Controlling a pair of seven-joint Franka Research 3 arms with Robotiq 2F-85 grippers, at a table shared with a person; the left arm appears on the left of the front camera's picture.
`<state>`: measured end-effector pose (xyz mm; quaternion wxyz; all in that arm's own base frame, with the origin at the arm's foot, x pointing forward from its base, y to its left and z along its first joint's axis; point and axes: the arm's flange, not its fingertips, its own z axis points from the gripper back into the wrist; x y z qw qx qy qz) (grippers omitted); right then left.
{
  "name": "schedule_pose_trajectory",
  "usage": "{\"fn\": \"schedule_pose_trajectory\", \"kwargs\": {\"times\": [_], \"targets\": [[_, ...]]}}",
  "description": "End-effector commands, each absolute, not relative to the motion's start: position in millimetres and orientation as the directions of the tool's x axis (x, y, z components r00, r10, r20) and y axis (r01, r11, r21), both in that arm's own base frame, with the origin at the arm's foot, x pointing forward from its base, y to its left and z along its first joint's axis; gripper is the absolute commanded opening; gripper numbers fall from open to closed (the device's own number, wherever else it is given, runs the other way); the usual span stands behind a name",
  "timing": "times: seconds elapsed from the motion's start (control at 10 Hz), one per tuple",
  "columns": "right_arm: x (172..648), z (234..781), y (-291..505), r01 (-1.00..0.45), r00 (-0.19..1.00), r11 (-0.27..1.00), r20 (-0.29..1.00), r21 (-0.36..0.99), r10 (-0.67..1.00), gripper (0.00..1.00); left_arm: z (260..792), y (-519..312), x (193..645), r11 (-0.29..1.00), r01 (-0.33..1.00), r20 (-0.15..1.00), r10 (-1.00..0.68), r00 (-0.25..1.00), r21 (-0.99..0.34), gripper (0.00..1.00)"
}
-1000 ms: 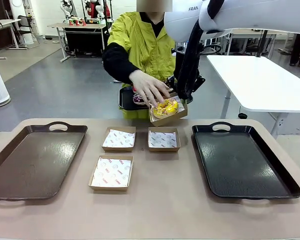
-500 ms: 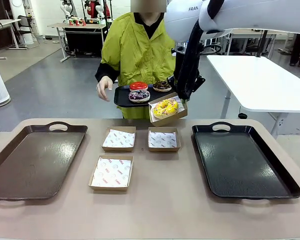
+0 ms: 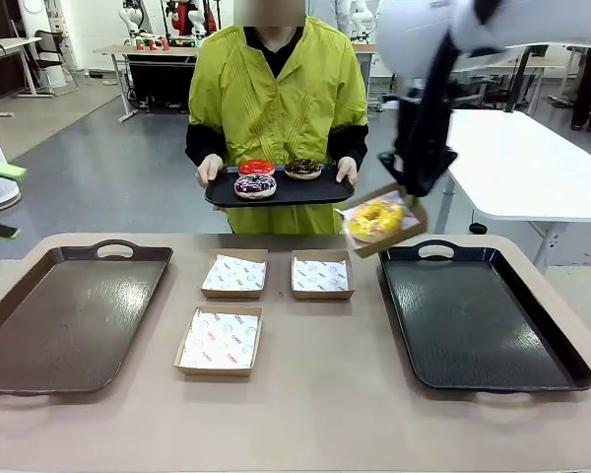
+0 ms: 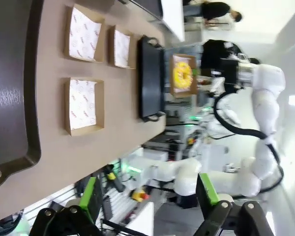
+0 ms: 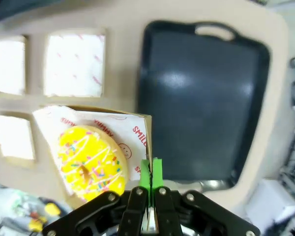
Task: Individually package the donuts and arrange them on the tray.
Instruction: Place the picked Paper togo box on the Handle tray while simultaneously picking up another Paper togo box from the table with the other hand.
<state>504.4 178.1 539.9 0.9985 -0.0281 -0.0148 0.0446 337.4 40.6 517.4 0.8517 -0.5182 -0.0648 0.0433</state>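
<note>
Front: the right pincer (image 3: 408,189) is dark and hard to make out — it holds a tilted box (image 3: 406,227) with the yellow donut (image 3: 376,220) over the table's (image 3: 325,394) far edge. Left wrist: the left pincer (image 4: 148,196) gapes wide, empty. Right wrist: green pads (image 5: 145,173) pinch the box rim — tight.
</note>
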Motion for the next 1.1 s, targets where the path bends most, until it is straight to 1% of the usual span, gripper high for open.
{"fn": "schedule_pose_trajectory", "kwargs": {"times": [0.0, 0.2, 0.4, 0.6, 0.8, 0.9, 1.0], "targets": [[466.7, 521.4, 125.2, -0.063, 0.998, 0.998, 0.024, -0.003, 0.063, 0.01, 538.2, -11.2, 352.1, 0.671, -0.019, 0.072, 0.107, 0.992, -0.741, 1.00], [447.9, 502.0, 87.5, -0.019, 0.999, 1.000, 0.038, 0.024, 0.018, 0.01, 549.2, -69.8, 358.5, 0.796, 0.006, 0.099, 0.068, 0.993, -0.605, 1.00], [444.1, 475.1, 61.4, 0.005, 0.999, 0.999, 0.047, 0.052, -0.007, 0.01, 534.3, -124.8, 371.6, 0.896, 0.008, 0.105, 0.044, 0.994, -0.445, 1.00], [444.5, 456.3, 52.2, -0.006, 0.999, 0.998, 0.052, 0.059, 0.003, 0.01, 509.8, -163.8, 382.1, 0.941, 0.014, 0.102, 0.022, 0.995, -0.339, 1.00], [446.3, 440.0, 51.3, -0.004, 1.000, 0.998, 0.029, 0.057, 0.002, 0.01, 479.7, -193.0, 388.0, 0.970, -0.005, 0.131, 0.038, 0.991, -0.241, 1.00], [444.8, 454.6, 52.3, 0.016, 0.999, 1.000, 0.033, 0.027, -0.017, 0.01, 463.6, -204.0, 390.2, 0.978, -0.011, 0.132, 0.039, 0.990, -0.207, 1.00], [444.8, 454.6, 52.3, 0.016, 0.999, 1.000, 0.033, 0.027, -0.017, 0.01, 447.1, -213.6, 392.3, 0.983, -0.014, 0.127, 0.038, 0.991, -0.184, 1.00]]}}
